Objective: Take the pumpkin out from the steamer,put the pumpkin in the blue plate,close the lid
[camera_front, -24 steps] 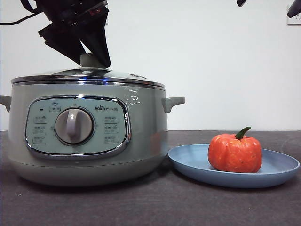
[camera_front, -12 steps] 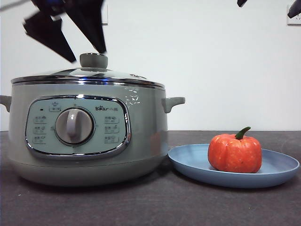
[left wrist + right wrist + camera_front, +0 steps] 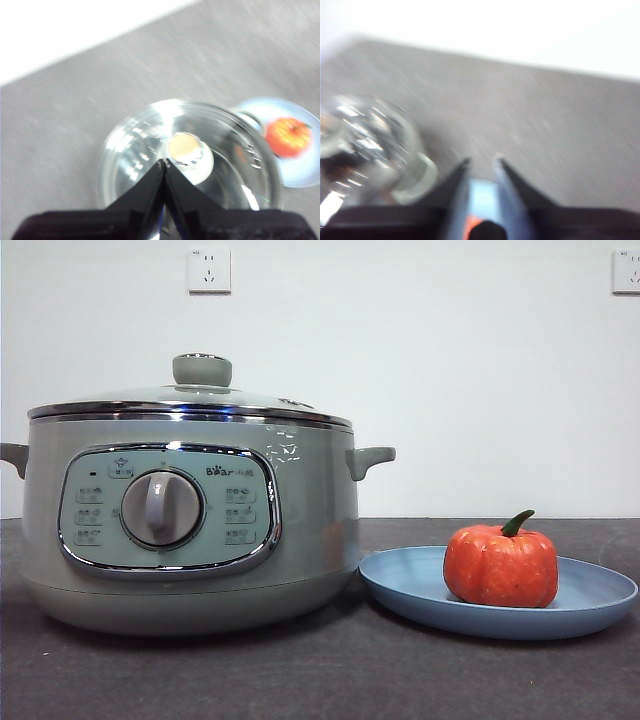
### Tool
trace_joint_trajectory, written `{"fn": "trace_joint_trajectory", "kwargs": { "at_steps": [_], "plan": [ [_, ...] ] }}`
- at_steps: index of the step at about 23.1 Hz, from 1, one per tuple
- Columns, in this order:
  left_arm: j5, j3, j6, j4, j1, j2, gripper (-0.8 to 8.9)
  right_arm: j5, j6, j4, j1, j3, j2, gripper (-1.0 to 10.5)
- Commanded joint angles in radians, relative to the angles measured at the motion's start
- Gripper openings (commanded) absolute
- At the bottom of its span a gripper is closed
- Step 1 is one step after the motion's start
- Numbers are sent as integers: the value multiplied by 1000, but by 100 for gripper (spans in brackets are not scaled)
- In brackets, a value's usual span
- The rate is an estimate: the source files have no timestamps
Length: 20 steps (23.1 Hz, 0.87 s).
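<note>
The steamer [image 3: 190, 520] stands at the left with the lid [image 3: 190, 400] seated on its chrome rim. To its right, the pumpkin [image 3: 501, 564] sits upright in the blue plate [image 3: 600, 600]. No arm shows in the front view. In the left wrist view my left gripper [image 3: 164, 161] hangs high above the lid [image 3: 145, 150], its jaws shut on nothing, with the knob [image 3: 184, 147] just past the tips. The pumpkin [image 3: 289, 136] shows there too. My right gripper [image 3: 481, 161] is nearly closed above the blue plate [image 3: 481, 197]; a sliver of the pumpkin [image 3: 472, 225] shows between its jaws.
Dark tabletop [image 3: 330, 670] runs in front of the pot and plate. A white wall with two sockets [image 3: 208, 270] stands behind. The steamer's side handle [image 3: 372, 457] reaches toward the plate, and the plate's rim nearly touches the pot's base.
The left gripper let go of the lid knob, rose and left the front view. The black tips at the top right corner have also gone. The lid stays seated.
</note>
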Motion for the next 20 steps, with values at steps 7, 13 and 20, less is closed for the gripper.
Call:
{"fn": "trace_joint_trajectory", "kwargs": {
  "at_steps": [7, 13, 20],
  "plan": [
    [-25, -453, -61, 182, 0, -378, -8, -146, -16, 196, 9, -267, -221, -6],
    [-26, -461, -78, 145, 0, -395, -4, -136, -17, 196, 5, -267, -199, 2],
    [-25, -461, -78, 142, 0, -381, -4, -137, -17, 140, 6, -267, -199, 2]
  ]
}}
